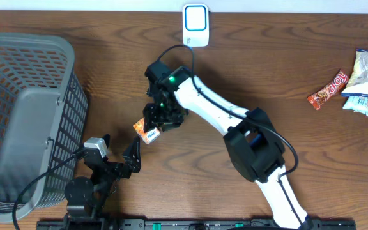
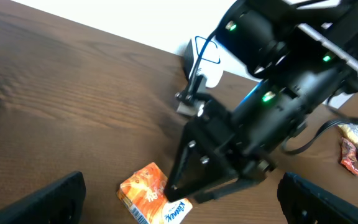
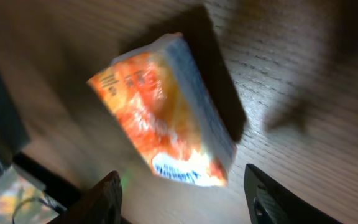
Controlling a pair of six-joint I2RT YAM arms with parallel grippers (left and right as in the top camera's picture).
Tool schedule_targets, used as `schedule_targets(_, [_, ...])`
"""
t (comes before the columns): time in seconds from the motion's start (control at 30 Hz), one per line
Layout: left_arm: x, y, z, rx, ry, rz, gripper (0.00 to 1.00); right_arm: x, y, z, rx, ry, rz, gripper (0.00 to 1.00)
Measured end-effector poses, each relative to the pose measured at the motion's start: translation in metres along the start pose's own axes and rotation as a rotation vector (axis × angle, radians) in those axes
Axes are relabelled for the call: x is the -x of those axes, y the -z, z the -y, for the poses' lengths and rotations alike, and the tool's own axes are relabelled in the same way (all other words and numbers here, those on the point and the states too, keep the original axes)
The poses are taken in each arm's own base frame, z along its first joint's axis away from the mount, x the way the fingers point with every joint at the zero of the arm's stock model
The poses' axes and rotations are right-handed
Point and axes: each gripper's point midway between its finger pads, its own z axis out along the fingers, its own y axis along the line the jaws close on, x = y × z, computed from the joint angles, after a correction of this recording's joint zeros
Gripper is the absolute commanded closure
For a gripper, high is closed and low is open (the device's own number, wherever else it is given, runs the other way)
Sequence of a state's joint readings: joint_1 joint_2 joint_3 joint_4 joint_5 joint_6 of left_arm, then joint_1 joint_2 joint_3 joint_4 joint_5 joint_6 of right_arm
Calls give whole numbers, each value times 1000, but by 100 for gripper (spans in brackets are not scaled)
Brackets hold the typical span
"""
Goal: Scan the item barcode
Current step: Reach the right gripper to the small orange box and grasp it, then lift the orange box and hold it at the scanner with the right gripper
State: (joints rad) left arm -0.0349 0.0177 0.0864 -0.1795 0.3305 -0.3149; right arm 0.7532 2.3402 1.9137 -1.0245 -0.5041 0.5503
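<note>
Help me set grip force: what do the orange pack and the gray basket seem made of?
Orange pack: probably thin glossy plastic film over something soft; its printed face shows a bright sheen and its corners look rounded. Gray basket: likely rigid moulded plastic, matte; its walls are an even lattice of one colour.

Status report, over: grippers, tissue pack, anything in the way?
Left gripper open, empty. Right gripper open, straddling orange tissue pack on table, no contact seen. Nothing but its own arm between pack and scanner.
</note>
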Motion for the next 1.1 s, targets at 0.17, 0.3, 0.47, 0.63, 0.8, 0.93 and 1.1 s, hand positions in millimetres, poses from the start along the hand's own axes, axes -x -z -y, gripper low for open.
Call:
schedule_targets(0.17, [0,0,0,0,0,0,2,5,-18,9,-75,-121,31,66])
schedule_targets(0.3, [0,0,0,0,0,0,2,5,-21,11,-102,-186,50,99])
schedule_targets(0.47, [0,0,0,0,0,0,2,3,-20,10,-102,-216,42,99])
schedule_targets(0.63, [0,0,0,0,0,0,2,-19,-5,26,-58,-136,-116,99])
schedule_targets(0.8, [0,0,0,0,0,0,2,-70,51,49,189,31,-409,99])
schedule_targets(0.93, [0,0,0,0,0,0,2,-69,90,66,382,150,-392,99])
schedule_targets(1.1, [0,0,0,0,0,0,2,-62,104,79,465,234,-320,99])
